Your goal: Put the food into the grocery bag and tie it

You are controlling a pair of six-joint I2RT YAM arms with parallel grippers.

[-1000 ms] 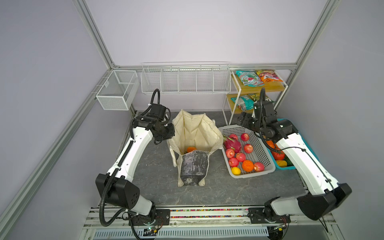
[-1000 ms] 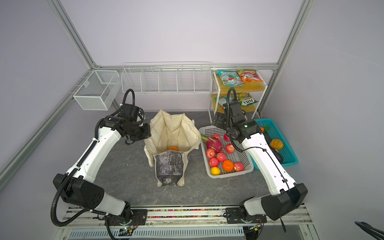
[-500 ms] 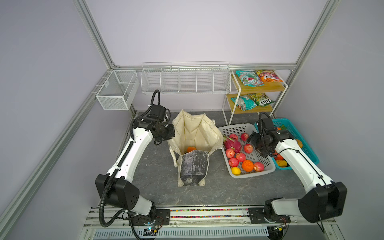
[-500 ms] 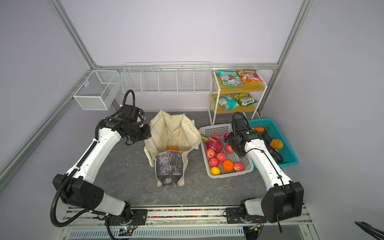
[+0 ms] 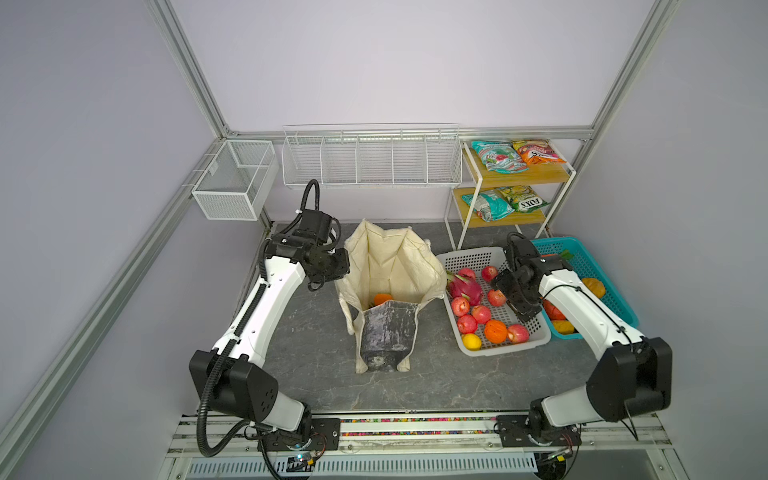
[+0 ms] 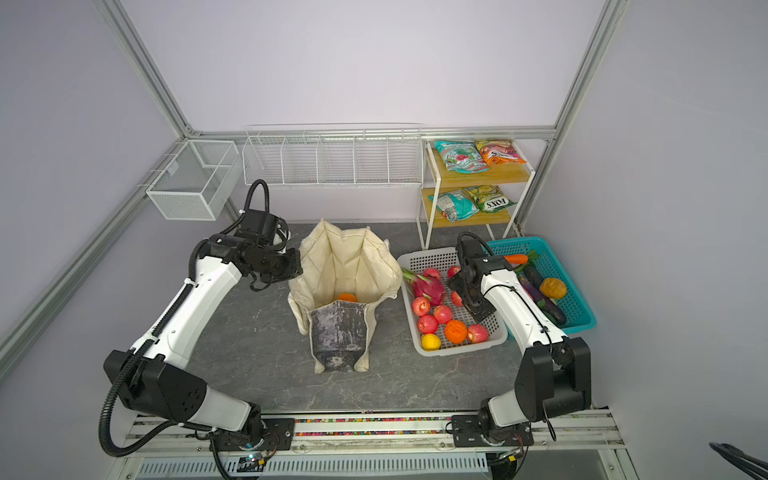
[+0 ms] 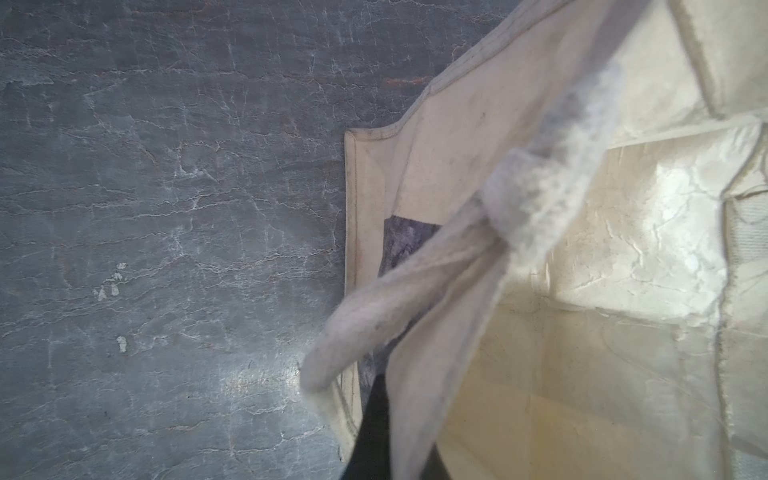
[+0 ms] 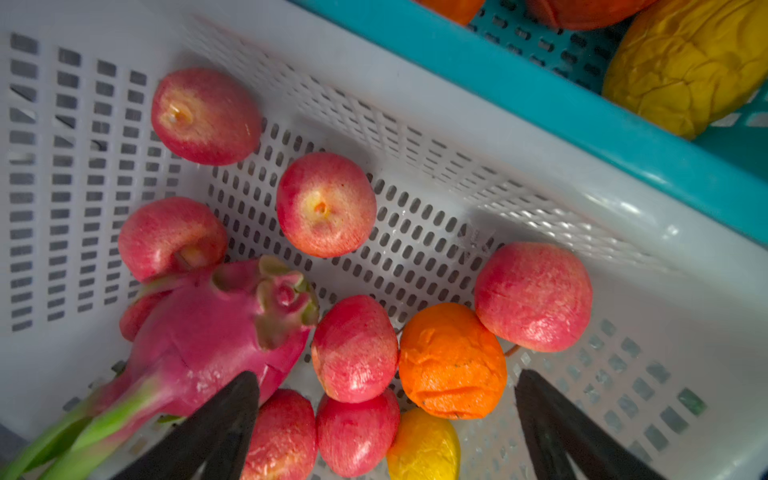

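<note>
The left gripper (image 5: 340,272) is pinching the grocery bag (image 5: 390,266) by its left rim, mid-table. The right gripper (image 8: 386,382) is hanging wide open, empty, over the white basket (image 5: 469,259) on the right; its crowded apples (image 8: 353,349) are inviting a 2-fruit grab or a slip.

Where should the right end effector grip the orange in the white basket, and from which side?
Grip the orange across its middle, from straight above: it is round, lies on the floor of the white basket, and red apples crowd two sides, so walls and neighbours likely block a sideways approach.
</note>
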